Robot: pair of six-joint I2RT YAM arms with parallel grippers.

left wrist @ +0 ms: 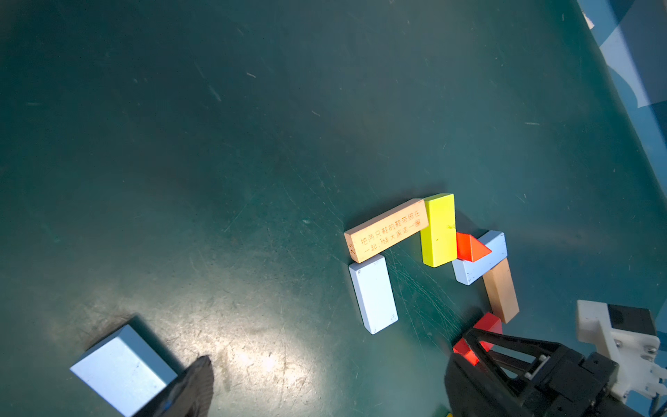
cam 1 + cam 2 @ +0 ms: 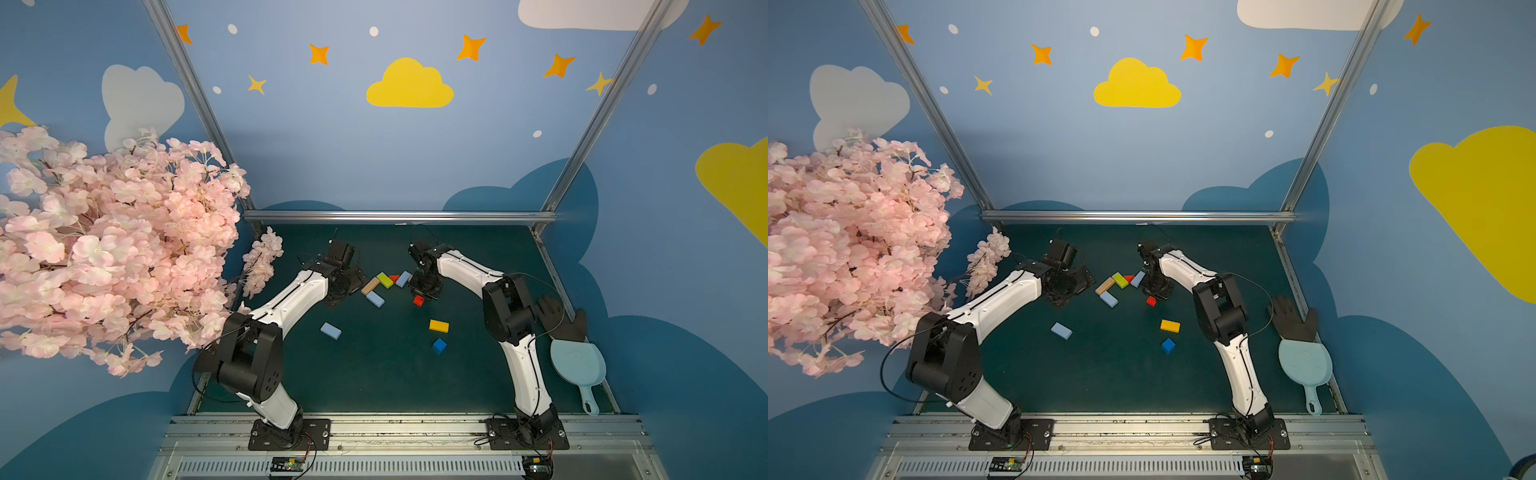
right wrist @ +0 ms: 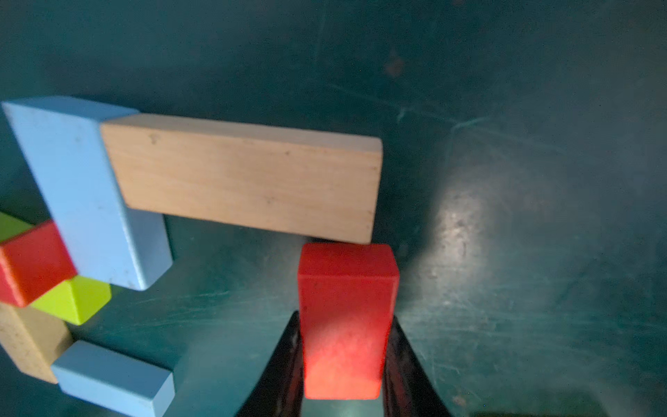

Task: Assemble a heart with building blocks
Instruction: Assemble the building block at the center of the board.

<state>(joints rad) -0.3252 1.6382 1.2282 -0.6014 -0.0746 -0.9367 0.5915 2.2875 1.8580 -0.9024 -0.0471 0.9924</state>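
Resting on the dark green table mat (image 2: pixel 374 386), an unfinished heart outline (image 2: pixel 1120 280) of painted wooden blocks is seen between the two arms in both top views. A red wooden bar (image 3: pixel 346 317) is pinched by its long sides between the fingers of the right gripper (image 3: pixel 345 319), low over the mat. Its free end lies right at the end of a plain tan wooden bar (image 3: pixel 245 177), though actual contact cannot be told. That bar is butted against a light blue wooden bar (image 1: pixel 480 260). A red wooden triangle (image 1: pixel 471 249) is wedged between this bar and a lime green wooden bar (image 1: pixel 438 231). A printed tan wooden bar (image 1: pixel 386 231) is set against the lime green bar, and a second light blue bar (image 1: pixel 373 292) is laid at its other end.

The left gripper (image 2: pixel 352 284) is held just beside the printed bar's side of the outline, its fingers spread wide with nothing between them.

Well apart from the outline, nearer the arm bases, a loose light blue bar (image 2: pixel 331 331), a yellow wooden bar (image 2: pixel 439 326) and a dark blue wooden cube (image 2: pixel 439 345) are laid flat on the mat. A black glove (image 2: pixel 557 320) and a pale blue plastic scoop (image 2: pixel 577 365) are seen at the mat's right edge, and a pink blossom branch (image 2: pixel 104 249) by the left wall.
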